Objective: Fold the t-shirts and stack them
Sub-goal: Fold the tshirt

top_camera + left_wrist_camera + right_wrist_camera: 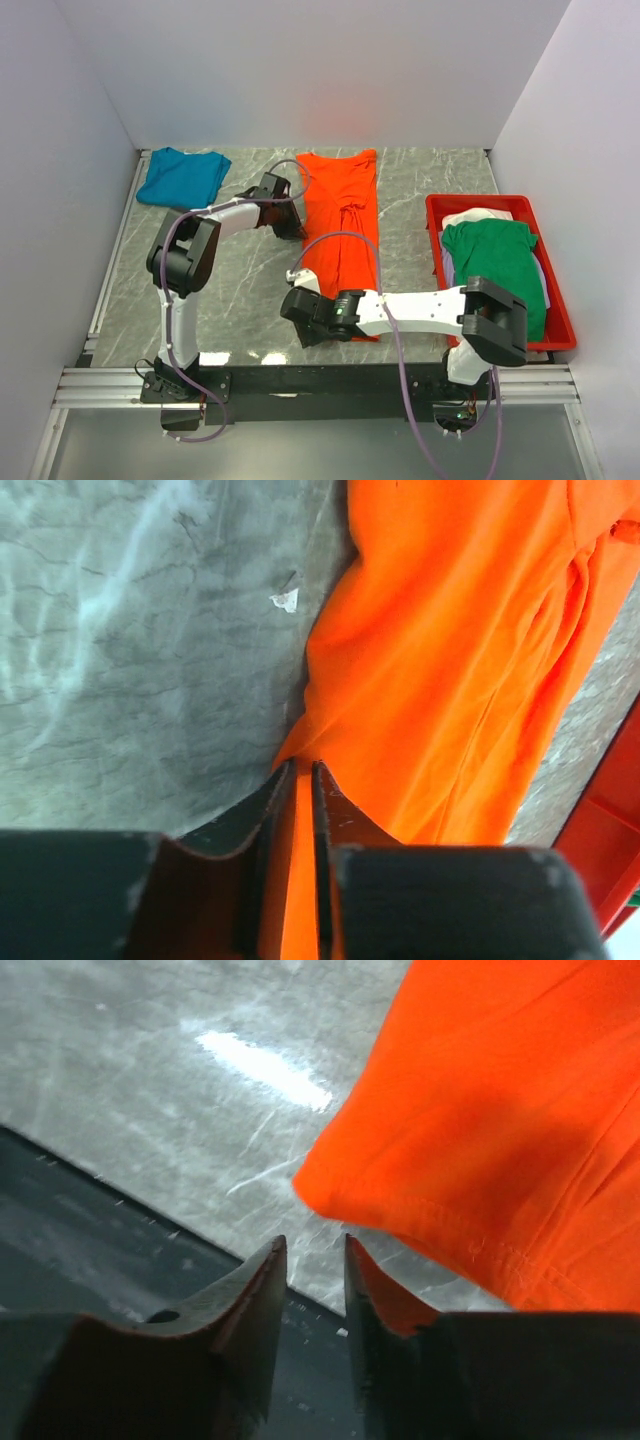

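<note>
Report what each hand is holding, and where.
Left hand holds nothing; it is at the orange t-shirt's left edge. Right hand holds nothing.

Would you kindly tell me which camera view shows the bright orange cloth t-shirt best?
The top external view: it alone shows nearly the whole bright orange cloth t-shirt, lying lengthwise on the grey marbled table. The left wrist view shows only a creased edge, the right wrist view one hemmed corner.
</note>
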Robot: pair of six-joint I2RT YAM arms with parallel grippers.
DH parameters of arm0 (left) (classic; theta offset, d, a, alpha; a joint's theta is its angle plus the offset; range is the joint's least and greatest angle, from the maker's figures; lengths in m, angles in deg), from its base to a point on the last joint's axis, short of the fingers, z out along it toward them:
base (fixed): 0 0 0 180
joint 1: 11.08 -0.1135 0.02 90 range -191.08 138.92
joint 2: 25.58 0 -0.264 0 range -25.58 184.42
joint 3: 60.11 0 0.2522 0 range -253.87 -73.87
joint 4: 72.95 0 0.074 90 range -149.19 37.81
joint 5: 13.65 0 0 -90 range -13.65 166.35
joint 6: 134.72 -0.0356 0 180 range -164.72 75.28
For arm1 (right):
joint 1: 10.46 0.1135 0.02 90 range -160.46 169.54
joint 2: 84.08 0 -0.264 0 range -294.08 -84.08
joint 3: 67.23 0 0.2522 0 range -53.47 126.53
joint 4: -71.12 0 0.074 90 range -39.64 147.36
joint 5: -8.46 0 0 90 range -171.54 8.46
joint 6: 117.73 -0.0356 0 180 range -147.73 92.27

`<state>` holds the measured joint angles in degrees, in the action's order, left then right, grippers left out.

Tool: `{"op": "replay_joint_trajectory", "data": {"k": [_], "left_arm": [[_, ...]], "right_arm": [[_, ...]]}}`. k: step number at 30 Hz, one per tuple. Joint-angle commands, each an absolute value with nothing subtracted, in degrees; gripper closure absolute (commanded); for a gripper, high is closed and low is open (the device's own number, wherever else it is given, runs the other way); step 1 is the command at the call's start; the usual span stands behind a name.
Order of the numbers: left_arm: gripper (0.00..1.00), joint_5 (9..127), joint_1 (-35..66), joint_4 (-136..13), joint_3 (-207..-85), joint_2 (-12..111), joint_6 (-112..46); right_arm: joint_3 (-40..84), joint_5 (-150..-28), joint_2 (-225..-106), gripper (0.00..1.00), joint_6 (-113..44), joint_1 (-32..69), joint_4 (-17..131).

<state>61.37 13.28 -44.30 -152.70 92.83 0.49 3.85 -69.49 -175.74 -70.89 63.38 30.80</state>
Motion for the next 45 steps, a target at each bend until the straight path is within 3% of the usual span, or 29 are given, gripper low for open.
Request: {"op": "replay_joint_trajectory", "data": {"k": [1, 6, 13, 28, 45], "left_arm": [[0.80, 63.5, 12.5, -41.9, -154.7, 89.1, -2.7], [0.70, 62.0, 12.5, -41.5, -154.8, 85.6, -3.2], [0.70, 60.4, 12.6, -42.7, -151.3, 80.4, -2.4], [0.78, 57.5, 19.2, -48.6, -138.7, 76.8, 0.1], [0.81, 58.2, 23.1, -48.5, -138.5, 79.0, -1.1]], "right_arm": [[3.4, -70.2, -170.0, 0.62, -71.4, 62.0, 32.4], [-0.4, -67.7, -161.5, 0.63, -74.0, 58.0, 29.6], [-10.8, -73.7, -151.4, 0.65, -74.5, 49.0, 32.2], [-13.4, -79.6, -160.1, 0.64, -75.8, 48.6, 40.5], [-14.9, -75.7, -161.4, 0.63, -77.4, 49.9, 38.5]]}}
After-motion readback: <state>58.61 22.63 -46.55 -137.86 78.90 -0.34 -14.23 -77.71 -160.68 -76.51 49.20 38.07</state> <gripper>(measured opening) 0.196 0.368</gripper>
